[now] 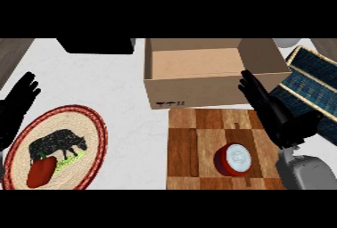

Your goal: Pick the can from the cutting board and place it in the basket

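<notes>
A red can (233, 159) with a white top stands on the wooden cutting board (197, 147), toward its near right part. The open cardboard box (197, 67) sits just behind the board. My right hand (273, 113) hovers over the board's right edge, fingers straight and pointing toward the box, a little right of and beyond the can and apart from it. At the left edge my left hand (16, 109) rests open, fingers up.
A round woven plate (72, 120) with a black cow picture and a red pepper (41, 171) lies at the near left. A blue woven basket stands at the right, a black object (99, 44) at the back left.
</notes>
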